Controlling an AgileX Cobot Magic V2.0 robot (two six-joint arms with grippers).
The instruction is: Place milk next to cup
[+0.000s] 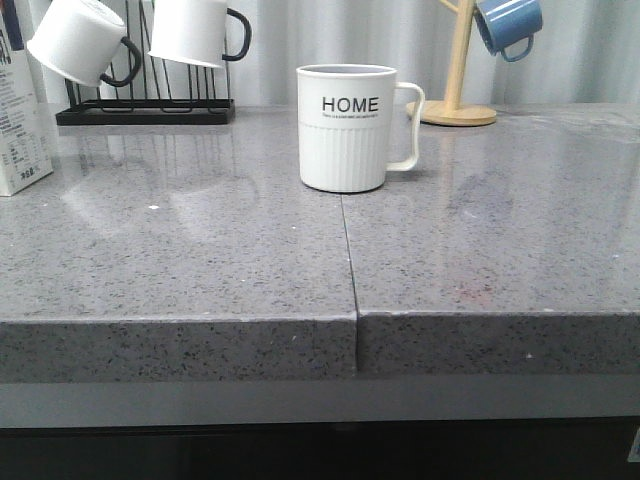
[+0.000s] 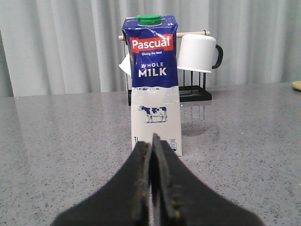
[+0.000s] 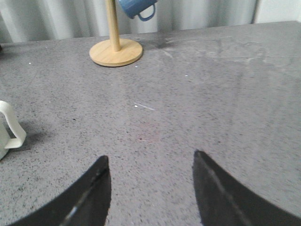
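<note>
Standing upright just beyond the left fingers, pressed together, the milk is untouched; right fingers partly open.

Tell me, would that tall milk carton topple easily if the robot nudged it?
Probably, if pushed high: the milk carton stands tall on a narrow base. Its green cap looks sealed, so it may be full and fairly heavy. The smooth grey counter might let it slide instead when pushed low.

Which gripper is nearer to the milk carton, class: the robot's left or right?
Left. The left gripper, fingers together, points straight at the milk carton standing just ahead of it. The right gripper, open, hangs over bare counter by the HOME cup's handle, no carton in its view.
</note>
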